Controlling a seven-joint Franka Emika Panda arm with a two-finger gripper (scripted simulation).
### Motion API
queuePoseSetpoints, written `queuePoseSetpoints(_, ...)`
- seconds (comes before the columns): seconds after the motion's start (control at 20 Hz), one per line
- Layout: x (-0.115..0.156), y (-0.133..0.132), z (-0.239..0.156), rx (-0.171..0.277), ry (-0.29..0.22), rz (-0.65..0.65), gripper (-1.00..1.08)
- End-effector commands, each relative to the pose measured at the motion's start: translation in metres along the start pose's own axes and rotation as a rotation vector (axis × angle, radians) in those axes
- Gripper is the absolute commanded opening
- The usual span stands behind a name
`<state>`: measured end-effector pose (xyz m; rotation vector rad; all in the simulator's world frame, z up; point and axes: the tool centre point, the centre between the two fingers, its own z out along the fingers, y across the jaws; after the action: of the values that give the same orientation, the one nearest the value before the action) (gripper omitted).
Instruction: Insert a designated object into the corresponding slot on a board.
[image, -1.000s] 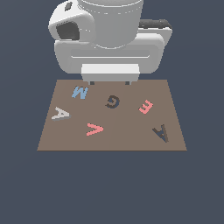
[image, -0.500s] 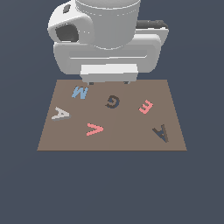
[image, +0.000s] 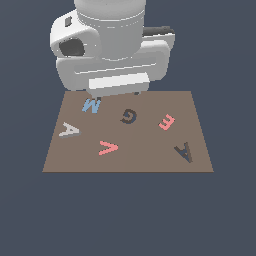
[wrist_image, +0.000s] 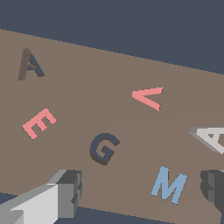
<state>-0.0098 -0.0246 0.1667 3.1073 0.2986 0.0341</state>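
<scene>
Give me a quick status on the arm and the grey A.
Gripper open, empty, above the board's far edge. Grey A lies flat, untouched, far from the dark A slot. Nothing blocking it.

Four letters I see that aren't my concern — a blue M (image: 91, 105), a dark G (image: 128, 116), a pink E (image: 166, 121) and a pink V (image: 108, 148) — all lying flat and well apart from one another.
</scene>
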Motion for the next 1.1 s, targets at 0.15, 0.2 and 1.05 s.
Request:
queuePoseSetpoints(0.15,-0.009,0.013,0.011,0.003,0.0,-0.118,1.0)
queuePoseSetpoints(0.2,-0.011,0.016,0.013,0.004,0.0,-0.143,1.0)
queuePoseSetpoints(1.05,-0.026,0.082,0.061,0.017,0.0,-0.647,1.0)
